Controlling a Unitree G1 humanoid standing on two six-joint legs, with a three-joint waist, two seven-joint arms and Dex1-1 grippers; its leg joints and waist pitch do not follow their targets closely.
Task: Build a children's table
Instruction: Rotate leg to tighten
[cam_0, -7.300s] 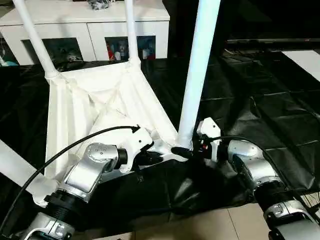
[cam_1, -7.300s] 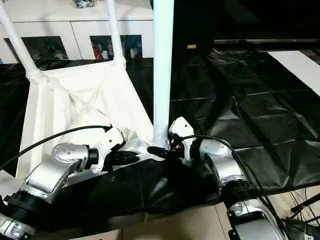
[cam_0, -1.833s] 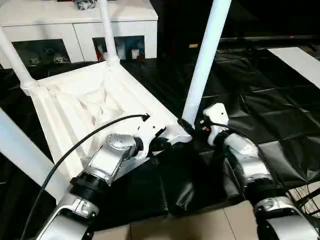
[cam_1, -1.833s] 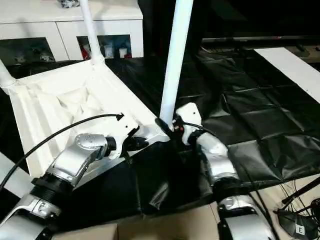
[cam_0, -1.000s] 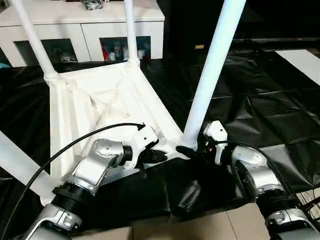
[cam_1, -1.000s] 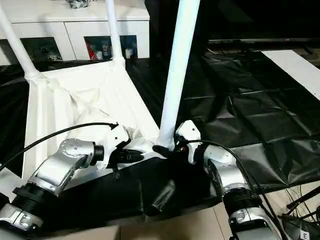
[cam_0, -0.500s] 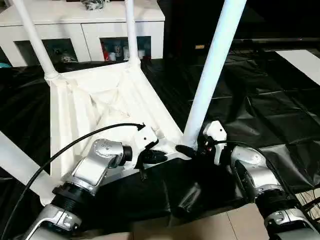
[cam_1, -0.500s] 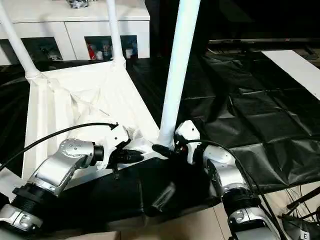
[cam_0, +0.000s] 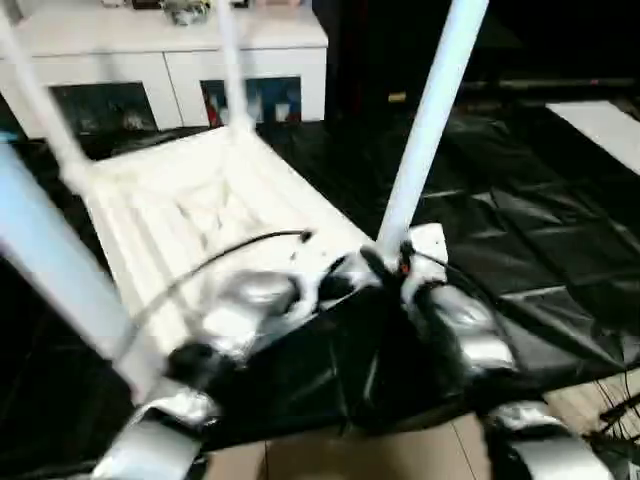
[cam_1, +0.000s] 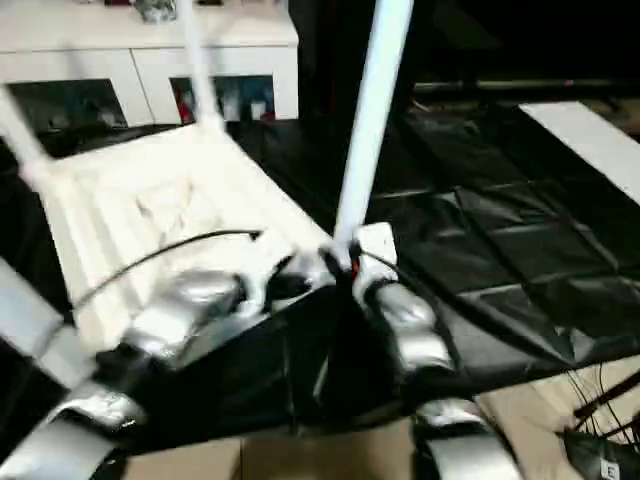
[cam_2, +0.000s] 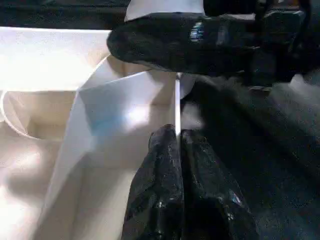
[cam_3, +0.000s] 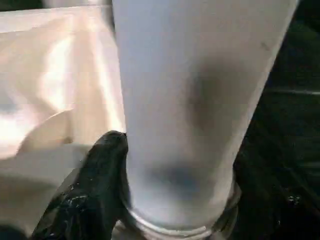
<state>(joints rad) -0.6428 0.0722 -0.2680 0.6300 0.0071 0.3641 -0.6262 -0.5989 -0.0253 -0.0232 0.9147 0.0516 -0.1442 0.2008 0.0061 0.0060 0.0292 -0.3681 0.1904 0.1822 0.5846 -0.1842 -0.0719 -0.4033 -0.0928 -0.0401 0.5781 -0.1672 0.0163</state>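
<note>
- Nearest the camera, both silver forearms reach in over crumpled black sheeting (cam_0: 560, 250) that covers a raised worktop, and they meet at the table's near corner.
- The left gripper (cam_2: 177, 142) has its two black fingers pressed together on the thin edge wall of the tabletop (cam_0: 200, 215), pinching that rim just beside the corner socket.
- The right gripper (cam_3: 172, 165) is wrapped round the base of the near leg (cam_0: 425, 130), right where the tube drops into its socket. One black finger (cam_3: 97, 180) lies against the tube's side and the other is hidden behind it, so the jaws stand apart at the tube's width, clamped on it.
- The children's table lies upside down on the sheeting, ribbed underside up. I'd call it light and stiff hollow plastic with a smooth, slippery skin.
- A grip low on the tube by the socket looks best, since higher up the taper leaves less to bite on and gives the leg more leverage to tip.
- The thin rim makes a fair handhold for steadying, though it may flex under a hard pull.
- Further back, two more legs (cam_1: 195, 65) stand in the far corners, and another leg (cam_0: 60, 260) rises at the left.
- Farthest off stands a white cabinet (cam_0: 165, 65) with glass doors. Small colourful objects sit on its shelves, too blurred to name.
</note>
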